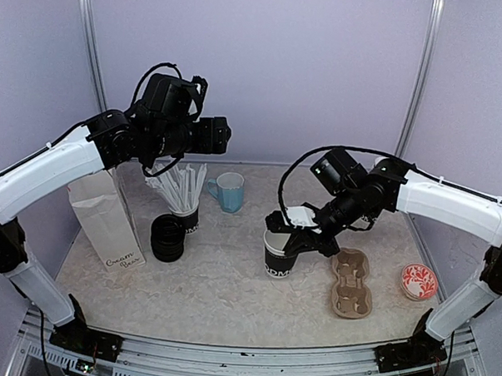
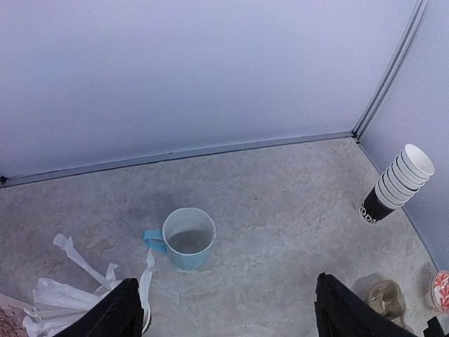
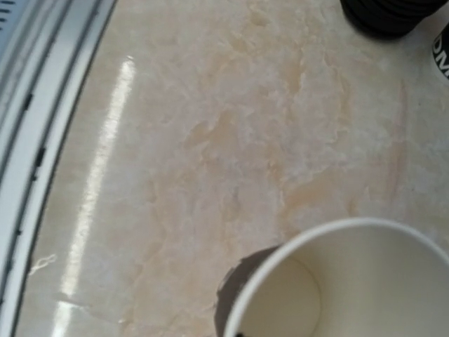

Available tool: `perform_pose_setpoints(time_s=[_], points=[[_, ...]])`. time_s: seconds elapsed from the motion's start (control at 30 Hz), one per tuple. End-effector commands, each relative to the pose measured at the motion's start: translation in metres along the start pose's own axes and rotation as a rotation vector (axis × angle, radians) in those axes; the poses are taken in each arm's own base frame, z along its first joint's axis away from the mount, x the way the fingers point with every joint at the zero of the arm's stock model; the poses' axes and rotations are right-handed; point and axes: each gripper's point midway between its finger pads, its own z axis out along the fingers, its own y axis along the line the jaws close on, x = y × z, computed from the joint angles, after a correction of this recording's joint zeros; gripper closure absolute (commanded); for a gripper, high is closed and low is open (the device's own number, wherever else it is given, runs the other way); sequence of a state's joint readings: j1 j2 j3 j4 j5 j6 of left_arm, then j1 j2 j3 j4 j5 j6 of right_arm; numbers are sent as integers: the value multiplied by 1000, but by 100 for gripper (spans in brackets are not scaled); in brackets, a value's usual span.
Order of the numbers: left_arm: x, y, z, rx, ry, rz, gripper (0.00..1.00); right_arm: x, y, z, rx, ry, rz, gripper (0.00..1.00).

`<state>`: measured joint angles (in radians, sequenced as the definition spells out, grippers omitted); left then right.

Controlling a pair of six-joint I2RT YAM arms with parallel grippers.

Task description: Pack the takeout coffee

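One black paper cup (image 1: pixel 277 260) with white lettering hangs without a lid above the table near the middle. My right gripper (image 1: pixel 297 232) sits at its rim and looks shut on it. In the right wrist view the cup's white inside (image 3: pixel 351 281) fills the lower right and my fingers are hidden. A tilted stack of more black cups (image 2: pixel 396 184) shows near the right wall in the left wrist view. Black lids (image 1: pixel 167 238) are stacked at the left. My left gripper (image 1: pixel 216 136) hangs high, open and empty (image 2: pixel 228 316).
A cardboard cup carrier (image 1: pixel 351 284) lies right of the held cup, with a red-patterned round thing (image 1: pixel 418 281) beyond it. A light blue mug (image 1: pixel 228 191), a black cup of white sticks (image 1: pixel 183 206) and a white paper bag (image 1: pixel 108 219) stand at the left.
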<state>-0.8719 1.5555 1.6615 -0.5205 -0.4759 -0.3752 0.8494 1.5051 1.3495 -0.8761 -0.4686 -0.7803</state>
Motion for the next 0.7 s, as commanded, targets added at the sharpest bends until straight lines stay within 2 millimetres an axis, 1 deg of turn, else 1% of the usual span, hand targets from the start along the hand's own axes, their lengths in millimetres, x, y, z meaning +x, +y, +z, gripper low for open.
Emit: perform_pose_setpoints(time_s=[0.0,0.13,0.23,0.43,0.53,0.67], points=[[31,3,1,1,116,49,20,5,-14,25,49,2,25,100],[52,6,-2,2,188,89,26,16,-20,41,50,27,51,100],[76,13,-6,-26,259,122,27,18,-12,47,9,16,37,100],[124,33,-10,-118,430,176,42,35,-13,60,26,50,56,100],[140,38,-11,-133,473,176,44,38,-9,65,17,44,70,100],[154,42,-13,-138,512,178,48,41,-4,74,15,42,74,100]])
